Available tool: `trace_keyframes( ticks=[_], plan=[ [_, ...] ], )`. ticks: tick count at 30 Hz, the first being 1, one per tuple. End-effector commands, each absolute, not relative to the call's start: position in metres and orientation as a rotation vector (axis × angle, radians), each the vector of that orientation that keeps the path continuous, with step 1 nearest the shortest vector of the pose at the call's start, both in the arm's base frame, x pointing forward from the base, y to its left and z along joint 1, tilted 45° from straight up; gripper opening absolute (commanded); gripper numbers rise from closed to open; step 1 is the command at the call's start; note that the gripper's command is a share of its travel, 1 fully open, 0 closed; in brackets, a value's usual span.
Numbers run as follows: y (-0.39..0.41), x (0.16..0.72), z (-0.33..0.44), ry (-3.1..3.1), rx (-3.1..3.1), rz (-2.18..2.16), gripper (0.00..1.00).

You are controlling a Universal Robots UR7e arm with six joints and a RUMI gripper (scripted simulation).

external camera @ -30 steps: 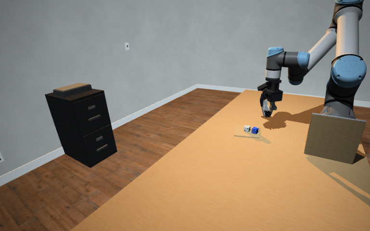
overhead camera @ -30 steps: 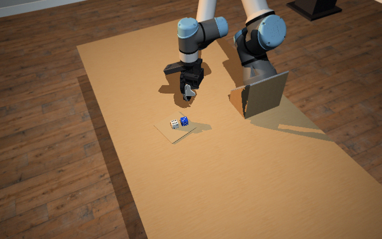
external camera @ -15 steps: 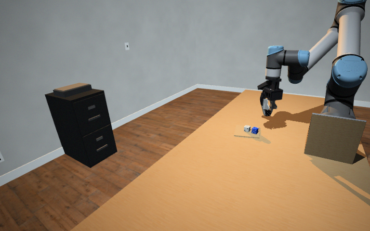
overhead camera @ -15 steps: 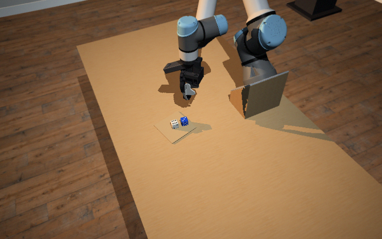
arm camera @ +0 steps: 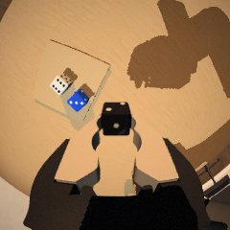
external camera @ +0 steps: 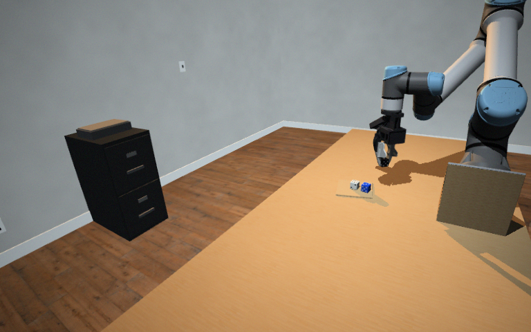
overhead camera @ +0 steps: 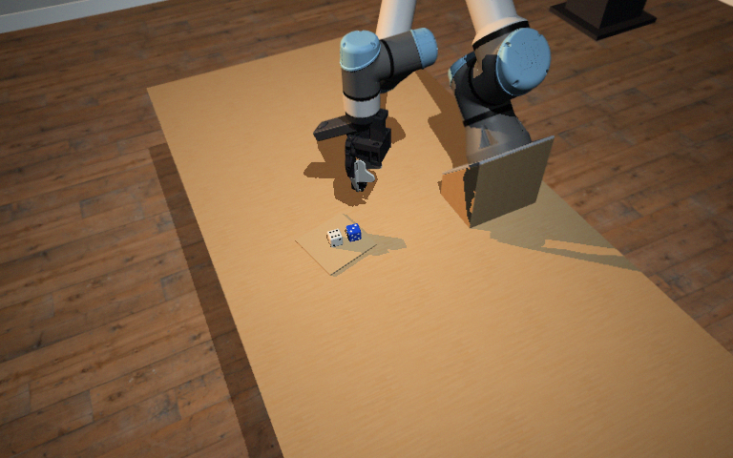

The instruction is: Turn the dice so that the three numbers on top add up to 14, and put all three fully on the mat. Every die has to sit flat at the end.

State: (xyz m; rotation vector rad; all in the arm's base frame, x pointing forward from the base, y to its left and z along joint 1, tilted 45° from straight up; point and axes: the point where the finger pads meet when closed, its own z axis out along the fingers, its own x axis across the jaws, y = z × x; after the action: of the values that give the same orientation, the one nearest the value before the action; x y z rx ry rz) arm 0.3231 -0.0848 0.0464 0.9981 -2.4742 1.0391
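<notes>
My gripper point(overhead camera: 358, 184) point(external camera: 384, 159) point(arm camera: 116, 115) is shut on the black die point(external camera: 384, 162) point(arm camera: 116, 119) and holds it above the table, beside the mat. In the wrist view two light pips show on the black die's far face and one on its near face. The square tan mat point(overhead camera: 329, 260) point(external camera: 341, 191) point(arm camera: 59, 57) carries two dice. The white die point(overhead camera: 334, 238) point(external camera: 354, 185) point(arm camera: 59, 85) sits flat with six on top. The blue die point(overhead camera: 353, 232) point(external camera: 366, 187) point(arm camera: 78, 101) sits flat close beside it, with three on top.
An upright tan panel point(overhead camera: 511, 183) point(external camera: 479, 199) stands on the table point(overhead camera: 432, 334) point(external camera: 274, 270) near the arm's base, to the right of the mat. A black filing cabinet point(external camera: 128, 187) stands on the floor away from the table.
</notes>
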Motion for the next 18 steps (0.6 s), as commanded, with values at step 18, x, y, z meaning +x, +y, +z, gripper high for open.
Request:
trace_keyframes(
  ticks=[18],
  plan=[
    [-0.0825,0.3266,0.0446,-2.412,1.090,1.014,0.10]
  ],
)
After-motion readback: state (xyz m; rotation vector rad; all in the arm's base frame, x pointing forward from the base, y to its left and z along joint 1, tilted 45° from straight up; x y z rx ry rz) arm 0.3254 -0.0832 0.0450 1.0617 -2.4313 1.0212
